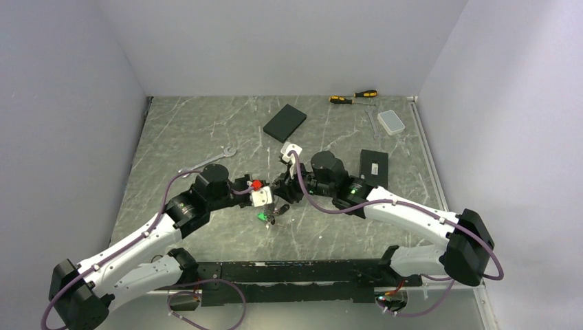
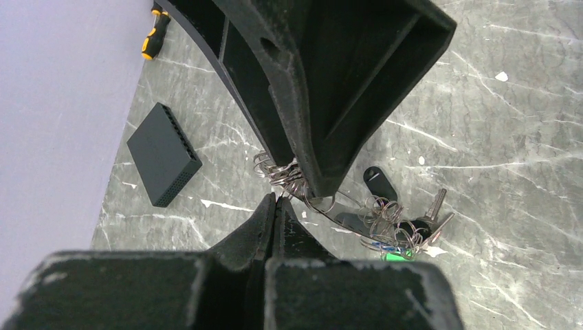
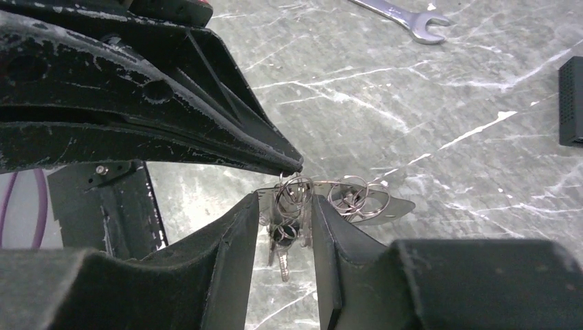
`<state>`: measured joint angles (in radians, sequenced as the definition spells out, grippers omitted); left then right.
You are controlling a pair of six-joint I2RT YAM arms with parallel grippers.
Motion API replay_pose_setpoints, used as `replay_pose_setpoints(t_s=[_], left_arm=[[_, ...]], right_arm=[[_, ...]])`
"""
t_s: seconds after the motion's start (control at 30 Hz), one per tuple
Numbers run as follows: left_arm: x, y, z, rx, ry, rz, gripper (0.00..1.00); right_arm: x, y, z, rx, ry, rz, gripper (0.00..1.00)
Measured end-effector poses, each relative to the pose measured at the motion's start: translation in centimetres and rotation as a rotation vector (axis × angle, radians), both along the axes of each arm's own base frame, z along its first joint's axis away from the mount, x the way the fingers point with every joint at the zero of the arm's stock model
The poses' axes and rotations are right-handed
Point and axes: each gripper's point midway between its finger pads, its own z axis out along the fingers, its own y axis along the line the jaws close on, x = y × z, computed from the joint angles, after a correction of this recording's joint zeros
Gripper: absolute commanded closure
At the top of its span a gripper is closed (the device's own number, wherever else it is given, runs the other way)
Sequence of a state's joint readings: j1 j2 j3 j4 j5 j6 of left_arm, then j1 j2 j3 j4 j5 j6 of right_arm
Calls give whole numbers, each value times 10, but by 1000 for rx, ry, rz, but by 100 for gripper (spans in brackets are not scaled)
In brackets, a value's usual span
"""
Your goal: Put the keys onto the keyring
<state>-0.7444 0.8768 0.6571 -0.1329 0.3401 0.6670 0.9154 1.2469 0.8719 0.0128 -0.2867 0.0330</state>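
The keyring (image 2: pixel 344 210) is a long thin silver loop held off the table between my two grippers, and it also shows in the right wrist view (image 3: pixel 385 206). Small split rings bunch on it. The keys (image 2: pixel 430 216) hang from its low end with a green tag (image 2: pixel 393 256), a blue tag and a black fob (image 2: pixel 380 184). In the top view the keys (image 1: pixel 265 216) hang just below the grippers. My right gripper (image 3: pixel 283 227) is closing onto the loop and its ring bundle. My left gripper (image 2: pixel 277 199) is shut, its tips pinching thin wire at the loop's end. The two meet at the table's middle, left (image 1: pixel 273 201) and right (image 1: pixel 284 192).
A silver wrench (image 1: pixel 218 157) lies at the back left. A black box (image 1: pixel 284 122) lies behind the grippers and another (image 1: pixel 374 166) to the right. Two screwdrivers (image 1: pixel 353 97) and a clear case (image 1: pixel 392 122) lie at the back right.
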Motion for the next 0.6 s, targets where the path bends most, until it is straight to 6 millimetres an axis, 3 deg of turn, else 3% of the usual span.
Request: replay_pose_setpoints(t_s=[0.13, 0.6], left_arm=[[0, 0, 0, -1, 2, 1, 100], [1, 1, 0, -1, 1, 5, 100]], right_arm=[[4, 1, 1, 2, -21, -14, 67], [7, 3, -3, -23, -56, -15, 99]])
